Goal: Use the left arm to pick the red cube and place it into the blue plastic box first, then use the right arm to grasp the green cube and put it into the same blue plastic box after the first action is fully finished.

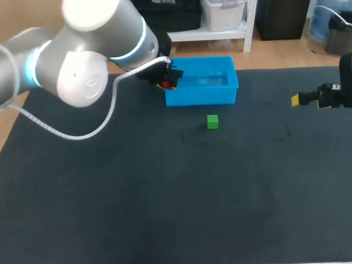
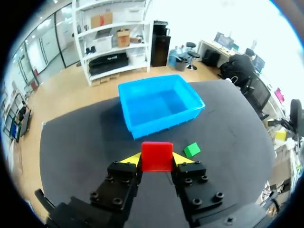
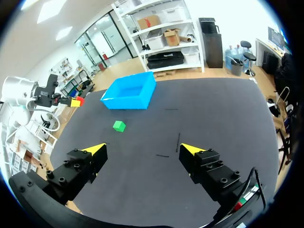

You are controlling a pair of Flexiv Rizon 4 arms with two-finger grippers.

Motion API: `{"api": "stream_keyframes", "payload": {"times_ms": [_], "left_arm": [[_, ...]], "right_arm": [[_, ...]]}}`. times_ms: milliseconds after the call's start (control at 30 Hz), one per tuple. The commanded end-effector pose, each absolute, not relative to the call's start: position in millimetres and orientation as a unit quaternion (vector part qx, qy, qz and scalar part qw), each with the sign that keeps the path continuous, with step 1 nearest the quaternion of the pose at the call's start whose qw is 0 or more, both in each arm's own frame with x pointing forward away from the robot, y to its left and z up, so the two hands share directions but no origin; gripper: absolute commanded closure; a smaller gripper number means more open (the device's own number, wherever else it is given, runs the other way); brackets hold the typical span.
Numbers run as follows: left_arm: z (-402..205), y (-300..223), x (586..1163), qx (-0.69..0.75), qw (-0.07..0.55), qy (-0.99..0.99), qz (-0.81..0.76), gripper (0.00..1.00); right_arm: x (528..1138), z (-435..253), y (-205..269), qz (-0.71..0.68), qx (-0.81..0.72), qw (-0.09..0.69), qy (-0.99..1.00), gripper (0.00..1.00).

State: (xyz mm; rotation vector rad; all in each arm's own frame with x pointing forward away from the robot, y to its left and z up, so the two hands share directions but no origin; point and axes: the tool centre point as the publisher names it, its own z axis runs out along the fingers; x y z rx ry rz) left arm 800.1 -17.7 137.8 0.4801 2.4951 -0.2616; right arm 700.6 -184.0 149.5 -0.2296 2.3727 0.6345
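Left hand [image 2: 157, 160] is pressed onto the red cube [image 2: 156, 153] from both sides, the cube being pinched between the yellow tips and carried clear of the desk [image 1: 165, 209]; from the head view it is placed at the left end of the box [image 2: 161, 121], about at the rim, while from the left wrist view the box is seen just ahead of the fingers, so the cube is judged not yet over the hollow. The box appears to hold nothing so far. The green cube [image 1: 212, 121] is left lying on the desk just in front of the box, untouched. The right hand [image 3: 143, 148] is held spread and empty at the right side of the desk, well apart from the green cube. The first step is judged to be in hand, at the carry; a short advance over the rim is called for next, then a release inside the walls; only after that should the right arm be sent for the green cube.
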Motion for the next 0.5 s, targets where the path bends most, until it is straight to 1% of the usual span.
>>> {"api": "stream_keyframes", "payload": {"times_ms": [33,200,500], "left_arm": [[142.2,-5.1,787.1,0.197,0.312,0.921,-0.123,1.00],[146.4,-2.2,782.1,0.214,0.331,0.909,-0.134,1.00],[148.9,-1.2,782.7,0.217,0.336,0.905,-0.142,1.00]], "right_arm": [[700.5,149.7,-184.4,0.243,-0.088,0.331,0.908,0.00],[700.5,149.7,-184.4,0.243,-0.088,0.331,0.908,0.00],[700.5,149.7,-184.4,0.243,-0.088,0.331,0.908,0.00]]}}
